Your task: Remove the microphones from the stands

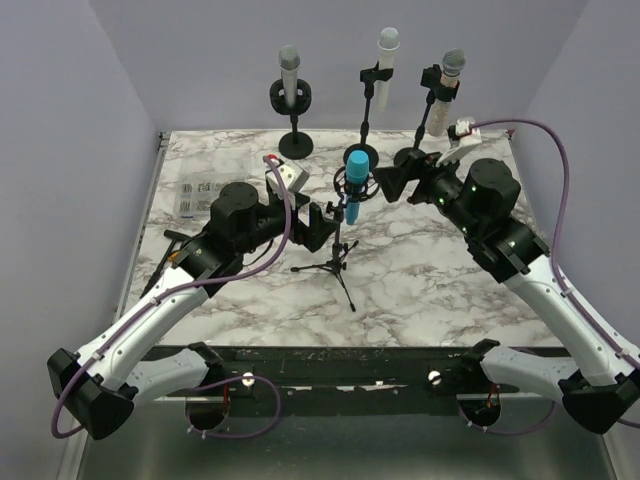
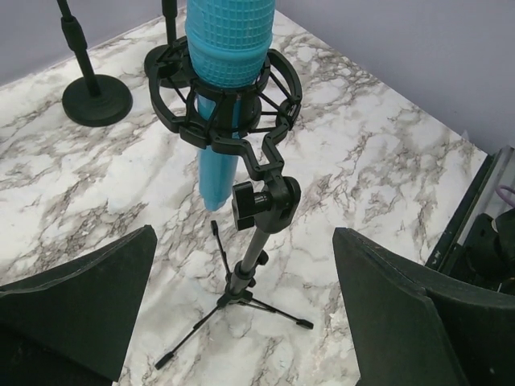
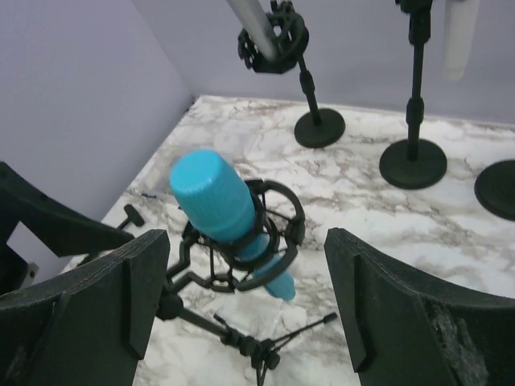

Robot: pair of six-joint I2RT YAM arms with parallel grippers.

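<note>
Microphone (image 1: 356, 165): blue, upright in the black shock mount (image 2: 229, 108) on top of the tripod stand (image 1: 340, 262), which is at the middle of the bench (image 1: 450, 290).
Left end effector (image 1: 320, 225): open, fingers wide apart, just left of the tripod stand at the height of its pole, holding nothing.
Tripod stand: its legs are spread on the marble bench.
Right end effector (image 1: 390, 183): open, fingers wide apart, just right of the tripod stand at shock mount height, holding nothing.
Behind the tripod stand: three other microphones on round-base stands, in a row.
</note>
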